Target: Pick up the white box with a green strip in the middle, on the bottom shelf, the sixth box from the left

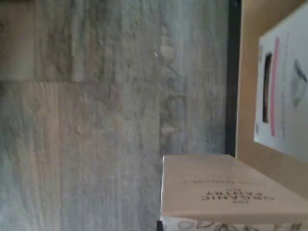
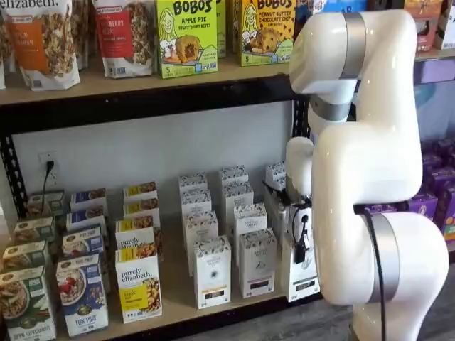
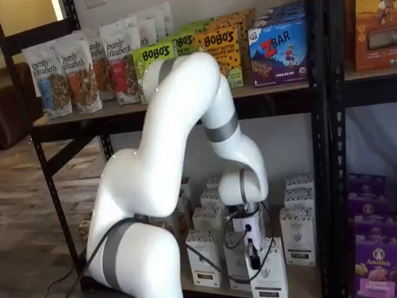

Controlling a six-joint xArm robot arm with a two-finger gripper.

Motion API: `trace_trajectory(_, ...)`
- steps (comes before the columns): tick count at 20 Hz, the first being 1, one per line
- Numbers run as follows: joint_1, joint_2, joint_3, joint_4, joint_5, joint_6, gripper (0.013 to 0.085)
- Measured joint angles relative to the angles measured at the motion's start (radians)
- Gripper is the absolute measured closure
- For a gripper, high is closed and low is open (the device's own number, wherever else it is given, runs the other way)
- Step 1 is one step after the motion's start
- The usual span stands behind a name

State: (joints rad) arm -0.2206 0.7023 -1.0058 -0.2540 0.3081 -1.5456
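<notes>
The white box (image 2: 304, 278) is a tall narrow carton with a speckled top band. It stands at the front right of the white cartons on the bottom shelf (image 2: 174, 288), its base at the black front rail. It also shows in a shelf view (image 3: 271, 276). My gripper (image 2: 302, 245) hangs over its top, and a black finger lies against its face in both shelf views (image 3: 251, 251). The fingers look closed on it. In the wrist view its pale lid (image 1: 231, 187) is close to the camera, beside the rail (image 1: 232, 96) and the shelf board (image 1: 250, 144).
More white cartons (image 2: 257, 263) stand in rows to its left, then yellow-and-white "purely elizabeth" boxes (image 2: 138, 284). Purple boxes (image 3: 372, 261) sit right of a black rack post (image 3: 322, 155). The wrist view shows grey plank floor (image 1: 96, 120) and a white carton with a pink stripe (image 1: 284, 96).
</notes>
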Motion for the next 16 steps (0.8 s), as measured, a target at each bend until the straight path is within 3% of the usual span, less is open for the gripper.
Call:
trace_trajectory(5,0.037,-0.16,0.167,-0.02,-0.006,0.056,0.049)
trace_trajectory(8,0.065,-0.27,0.26,-0.008,0.016,0.072,0.049)
trace_trajectory(16,0.112,-0.493,0.395,0.075,0.096,0.037,0.049)
